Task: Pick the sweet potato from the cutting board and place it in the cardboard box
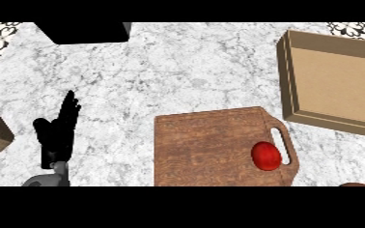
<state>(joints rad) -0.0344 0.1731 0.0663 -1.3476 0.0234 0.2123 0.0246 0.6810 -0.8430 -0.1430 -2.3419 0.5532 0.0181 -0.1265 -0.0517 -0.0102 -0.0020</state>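
A red, rounded sweet potato [266,155] lies on the brown wooden cutting board [206,147], close to the board's handle slot at its right side. The open cardboard box [325,79] sits on the counter at the right, beyond the board's far right corner, with nothing inside that shows. My left hand [57,133] rests at the lower left with its fingers straight and pointing up, well away from the board and holding nothing. My right hand does not show.
A black block [84,31] stands at the far left of the marble counter. A brown edge of another object [4,134] pokes in at the left border beside my left hand.
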